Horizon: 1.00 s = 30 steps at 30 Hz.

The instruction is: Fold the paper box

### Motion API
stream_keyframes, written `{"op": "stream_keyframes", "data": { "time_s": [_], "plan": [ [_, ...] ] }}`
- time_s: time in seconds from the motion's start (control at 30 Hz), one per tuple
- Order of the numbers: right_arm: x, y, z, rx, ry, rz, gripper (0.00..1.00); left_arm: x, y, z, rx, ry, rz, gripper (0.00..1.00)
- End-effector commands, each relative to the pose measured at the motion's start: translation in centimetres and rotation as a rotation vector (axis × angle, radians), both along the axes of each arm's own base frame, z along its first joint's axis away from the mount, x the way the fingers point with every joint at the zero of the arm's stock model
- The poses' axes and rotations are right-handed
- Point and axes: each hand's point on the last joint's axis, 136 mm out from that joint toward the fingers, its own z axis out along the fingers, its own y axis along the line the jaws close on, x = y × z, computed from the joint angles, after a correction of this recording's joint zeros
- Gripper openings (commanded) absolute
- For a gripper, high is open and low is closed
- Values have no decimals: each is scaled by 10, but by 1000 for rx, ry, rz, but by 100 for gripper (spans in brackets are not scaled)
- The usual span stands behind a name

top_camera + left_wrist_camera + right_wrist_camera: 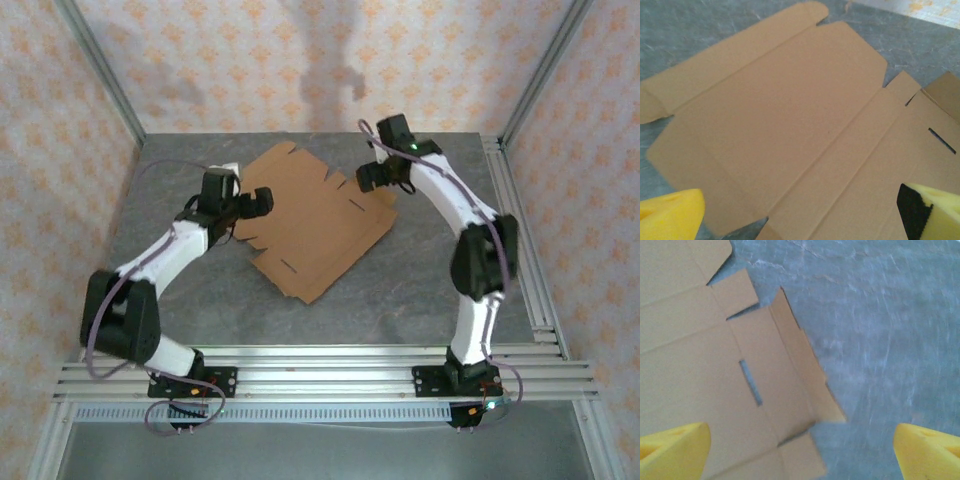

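Plainly, the paper box (315,220) is lying unfolded as a flat cut sheet in the middle of the grey tabletop (200,300), turned at an angle so that one side is facing each arm. The left pincer (252,203) is hovering over the sheet's left edge, its yellow pads (670,212) standing wide apart with nothing between them (only the broad panel and its creases are lying below). The right pincer (375,180) is hanging over the sheet's right edge, likewise spread wide and gripping nothing. Just under it a narrow side flap (800,370), beside a slit (750,382), appears to be tilting up a little off the tabletop while the rest of the sheet is lying flat. That lifted flap is probably why the right arm is poised there: a raised edge is giving the fingers something to get under. With one arm posted at each side of the sheet, they seem to be readying to bend opposite flaps, and the folding is looking barely begun.
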Motion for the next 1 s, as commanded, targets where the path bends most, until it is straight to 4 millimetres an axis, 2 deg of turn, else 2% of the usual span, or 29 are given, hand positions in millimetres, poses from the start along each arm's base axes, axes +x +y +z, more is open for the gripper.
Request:
{"op": "stream_keyframes", "data": {
  "time_s": [0.0,0.07,0.2,0.33,0.4,0.57,0.83,0.97],
  "plan": [
    [-14,7,30,353,-144,-228,93,22,-15,-9,-112,89,-54,92],
    [-35,8,19,434,-132,-290,92,36,-20,-19,-139,129,-62,92],
    [-68,12,-3,575,-138,-415,90,58,-12,-51,-194,194,10,97],
    [-91,25,-32,713,-109,-512,88,68,-15,-73,-234,223,40,99],
    [-100,32,-46,765,-88,-547,81,68,-15,-84,-248,244,55,100],
    [-106,36,-78,751,-21,-564,59,63,-11,-99,-256,272,105,100],
    [-99,45,-122,748,45,-609,54,58,-7,-105,-251,288,136,100],
    [-91,57,-136,765,83,-595,52,54,-6,-105,-253,293,139,100]
  ]
}}
